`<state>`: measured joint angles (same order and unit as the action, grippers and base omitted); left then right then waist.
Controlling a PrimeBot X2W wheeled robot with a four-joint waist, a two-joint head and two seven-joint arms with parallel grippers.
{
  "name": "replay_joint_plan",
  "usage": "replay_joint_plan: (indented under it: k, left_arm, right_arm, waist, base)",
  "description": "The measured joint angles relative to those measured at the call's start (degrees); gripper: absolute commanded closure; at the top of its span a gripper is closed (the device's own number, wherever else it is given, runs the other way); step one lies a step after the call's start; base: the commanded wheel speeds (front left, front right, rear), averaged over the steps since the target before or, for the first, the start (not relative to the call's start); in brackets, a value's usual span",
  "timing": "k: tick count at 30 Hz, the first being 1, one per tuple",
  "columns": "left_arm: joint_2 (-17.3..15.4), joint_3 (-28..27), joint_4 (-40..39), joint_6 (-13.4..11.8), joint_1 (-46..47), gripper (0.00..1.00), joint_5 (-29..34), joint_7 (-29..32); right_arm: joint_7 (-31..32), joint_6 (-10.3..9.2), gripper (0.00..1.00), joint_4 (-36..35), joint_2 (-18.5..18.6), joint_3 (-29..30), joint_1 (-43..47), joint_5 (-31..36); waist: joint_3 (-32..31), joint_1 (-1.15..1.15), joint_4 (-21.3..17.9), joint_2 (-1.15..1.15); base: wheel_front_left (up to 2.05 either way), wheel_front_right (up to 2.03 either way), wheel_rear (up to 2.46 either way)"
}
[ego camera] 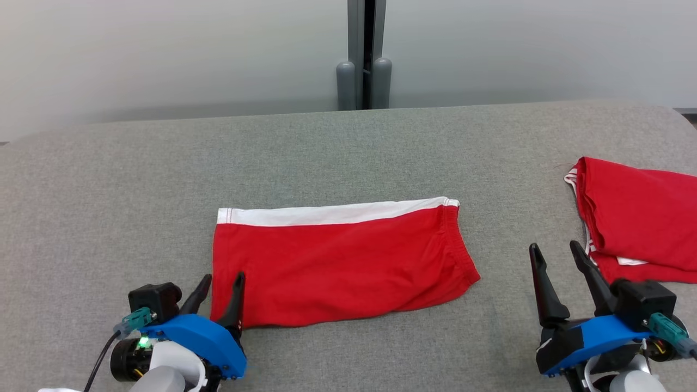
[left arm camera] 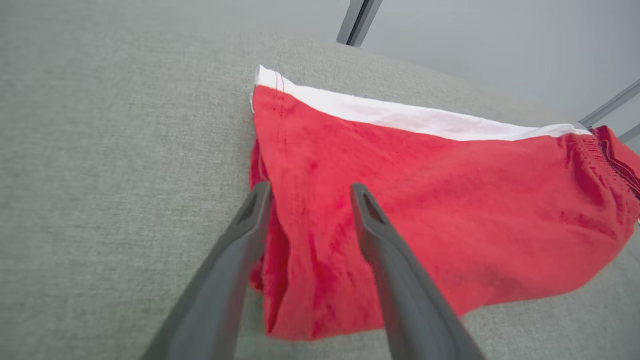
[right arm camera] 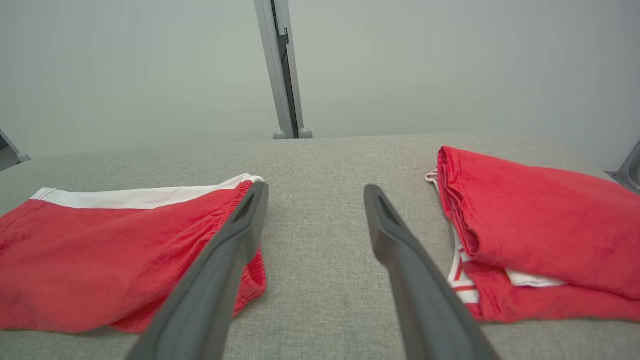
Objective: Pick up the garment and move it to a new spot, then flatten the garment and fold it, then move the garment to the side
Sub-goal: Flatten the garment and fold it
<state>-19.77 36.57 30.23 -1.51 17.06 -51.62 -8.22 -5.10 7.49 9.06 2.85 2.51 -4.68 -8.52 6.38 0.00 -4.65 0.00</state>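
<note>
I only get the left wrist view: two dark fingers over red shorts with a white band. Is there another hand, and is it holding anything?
Observer: Yes, the right hand is open and holds nothing; it sits over bare table, right of the shorts.
Operator: Anything else lying there?
Observer: A second red garment, folded over, lies toward the table's right side, apart from the shorts.
Operator: Plain red too?
Observer: No, red-and-white striped trim peeks out at its left side.
</note>
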Motion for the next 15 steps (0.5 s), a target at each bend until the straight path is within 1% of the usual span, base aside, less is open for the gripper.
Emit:
replay_joint_plan:
  k: [3, 6, 11, 12, 13, 15]
  left_arm:
    - [-0.56, -0.38, -1.43, -1.8, 0.0, 0.0, 2.85, -3.87]
    - [-0.78, -1.98, -4.05, -3.56, -0.31, 0.0, 4.27, -5.88]
    - [-1.0, -4.33, -8.84, -6.2, -3.02, 0.0, 7.46, -6.6]
    - [-1.0, -4.33, -8.84, -6.2, -3.02, 0.0, 7.46, -6.6]
    - [-0.96, -5.41, -10.67, -7.13, -4.21, 0.0, 8.36, -6.69]
    - [-0.66, -6.76, -12.57, -7.64, -5.28, 0.0, 9.05, -6.77]
  right_arm:
    - [0.07, 0.0, 0.0, 0.68, 0.01, 0.07, 0.14, 0.05]
    - [0.53, 0.0, 0.0, 1.16, 0.0, 0.03, 0.12, 0.21]
    - [1.91, 0.0, 0.0, 2.48, 0.01, -0.16, -0.44, 0.42]
    - [1.91, 0.0, 0.0, 2.48, 0.01, -0.16, -0.44, 0.42]
    - [2.19, 0.0, 0.0, 3.36, -0.01, -0.27, -1.03, 0.29]
    - [2.49, 0.0, 0.0, 4.65, 0.0, -0.19, -1.94, -0.2]
  waist:
    - [-0.44, 0.0, 0.39, 0.0]
    - [-0.94, 0.0, 0.91, 0.0]
    - [-1.35, 0.0, 2.19, 0.0]
    - [-1.35, 0.0, 2.19, 0.0]
    - [-1.39, 0.0, 2.74, 0.0]
    - [-1.38, 0.0, 3.41, 0.0]
  base:
    - [0.0, 0.0, 0.0]
    - [0.0, 0.0, 0.0]
    - [0.0, 0.0, 0.0]
    - [0.0, 0.0, 0.0]
    - [0.0, 0.0, 0.0]
    - [0.0, 0.0, 0.0]
